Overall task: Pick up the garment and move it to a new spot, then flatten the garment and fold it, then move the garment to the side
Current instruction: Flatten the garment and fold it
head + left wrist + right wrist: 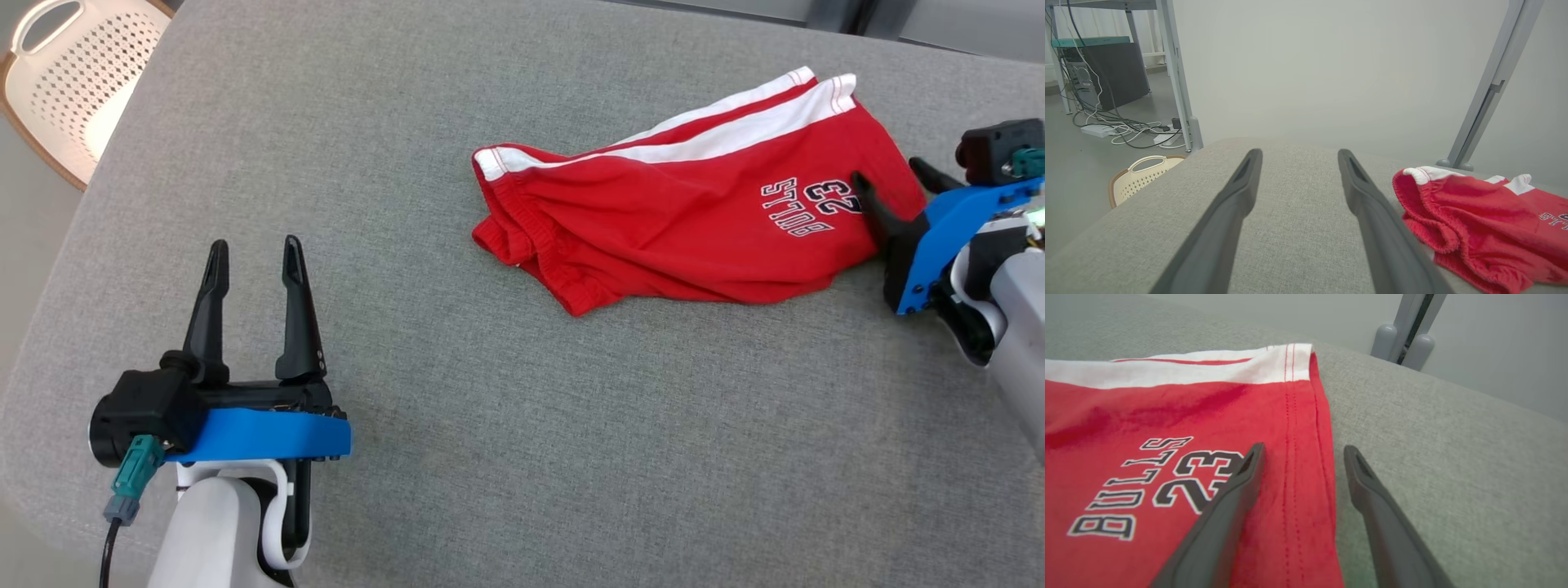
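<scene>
Now we are holding our right pincer (pixel 896 181) apart across the hem of the red shorts (pixel 686 220), and our left pincer (pixel 255 253) is hovering apart over the table (pixel 490 449).

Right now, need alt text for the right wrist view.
Right gripper, jaws open, straddles the stitched edge of the red shorts: one jaw over the fabric beside the BULLS 23 print, the other over the grey table top. A white band runs along the shorts' far edge.
</scene>
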